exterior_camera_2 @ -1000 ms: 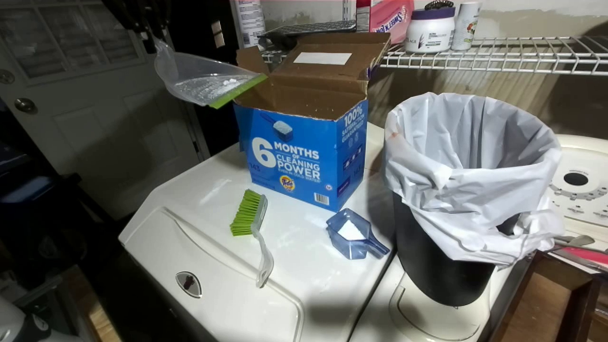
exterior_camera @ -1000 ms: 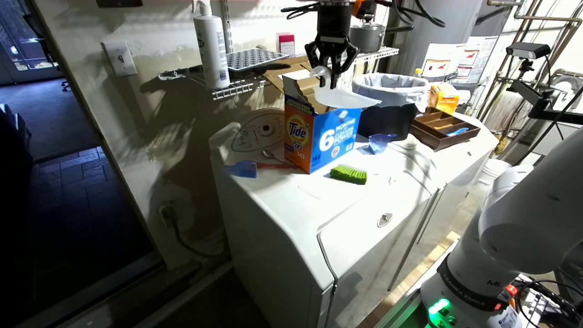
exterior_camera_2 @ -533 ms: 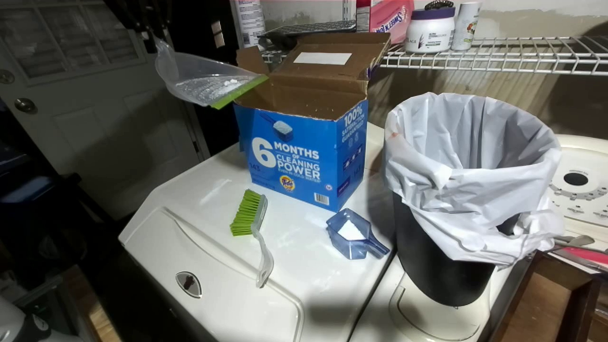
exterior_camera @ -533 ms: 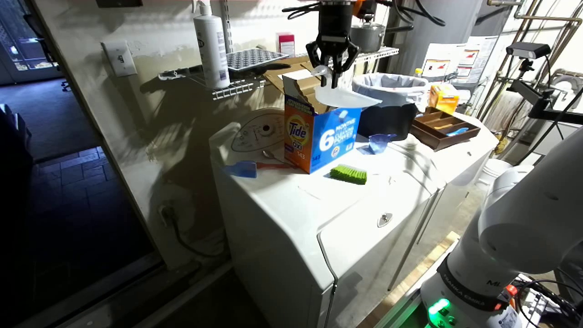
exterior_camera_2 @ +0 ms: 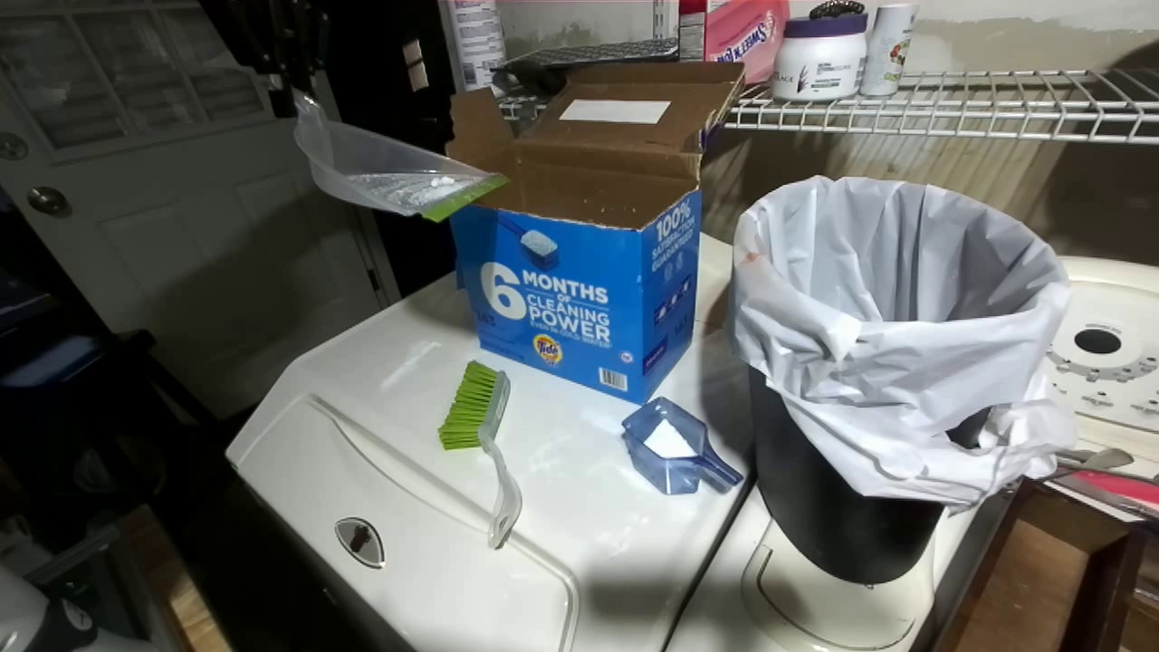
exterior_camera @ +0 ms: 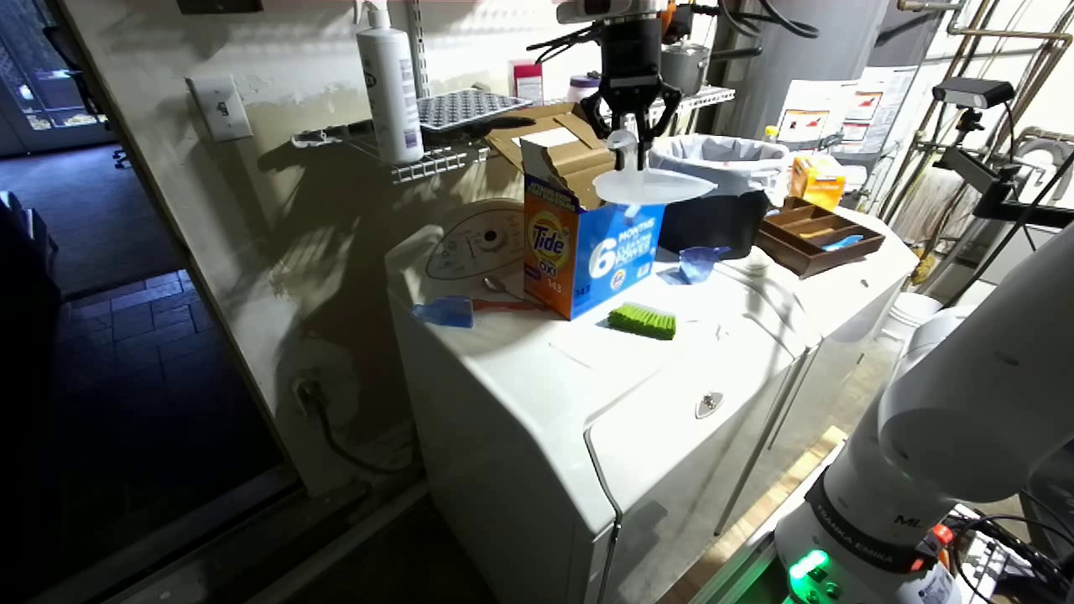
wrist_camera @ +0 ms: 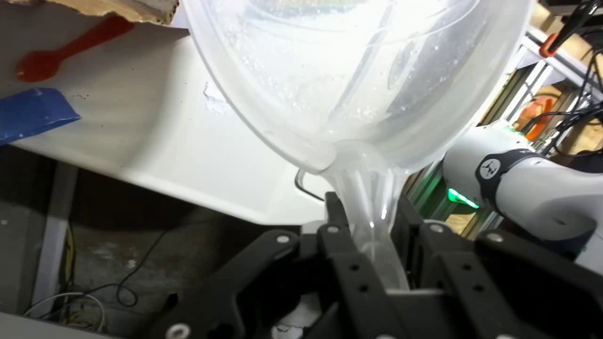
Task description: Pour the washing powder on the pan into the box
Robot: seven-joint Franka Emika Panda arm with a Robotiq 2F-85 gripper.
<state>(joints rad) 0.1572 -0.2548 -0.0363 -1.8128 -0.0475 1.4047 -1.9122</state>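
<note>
Got one black two-fingered hand [wrist_camera: 369,209] clamped on one green-lipped translucent plastic pan [exterior_camera_2: 376,156] — white powder [exterior_camera_2: 442,184] on it — by the left rim of one blue-and-orange cardboard box [exterior_camera_2: 561,290] in an exterior view.

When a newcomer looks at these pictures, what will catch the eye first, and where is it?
Probably the orange-and-blue Tide box, standing open on a white appliance, brown flaps raised. Next, the translucent pan of white powder, its handle held by the gripper and its green lip close to the box's open top. Then perhaps the bright green brush on the appliance, in front of the box's blue side.
</note>
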